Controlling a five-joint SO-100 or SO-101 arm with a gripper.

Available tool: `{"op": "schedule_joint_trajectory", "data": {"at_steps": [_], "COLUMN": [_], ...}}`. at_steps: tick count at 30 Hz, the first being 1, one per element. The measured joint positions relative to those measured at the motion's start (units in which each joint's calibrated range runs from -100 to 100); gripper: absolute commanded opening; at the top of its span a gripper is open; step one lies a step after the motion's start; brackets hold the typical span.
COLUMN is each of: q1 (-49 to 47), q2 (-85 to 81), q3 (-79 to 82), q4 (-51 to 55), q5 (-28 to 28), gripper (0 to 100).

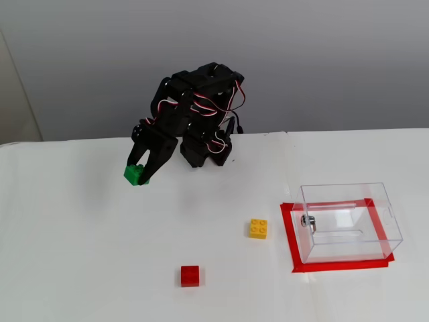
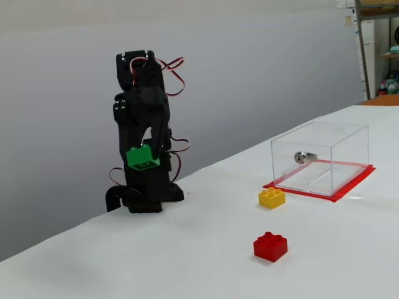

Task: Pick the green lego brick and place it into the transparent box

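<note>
The green lego brick is held between the black gripper's fingers, lifted clear of the white table, as a fixed view from the side shows. The gripper is shut on it, at the left of the arm's base. The transparent box stands at the right on a red tape frame, with a small metal fitting on its left wall. It holds no brick.
A yellow brick lies just left of the box. A red brick lies nearer the front. The arm's base stands at the table's back edge by a grey wall.
</note>
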State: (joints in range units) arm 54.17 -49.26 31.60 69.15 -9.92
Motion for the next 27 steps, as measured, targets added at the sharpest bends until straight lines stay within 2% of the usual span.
{"op": "schedule_joint_trajectory", "data": {"at_steps": [7,16,27], "q1": [-15.4,-36.3,-61.1], "q2": [-0.2,-0.2,0.0], "q3": [-3.6,-3.6,-3.6], "q4": [0.5,-6.5,-10.3], "q5": [0.0,0.0,4.5], "gripper": [7,7,7]}}
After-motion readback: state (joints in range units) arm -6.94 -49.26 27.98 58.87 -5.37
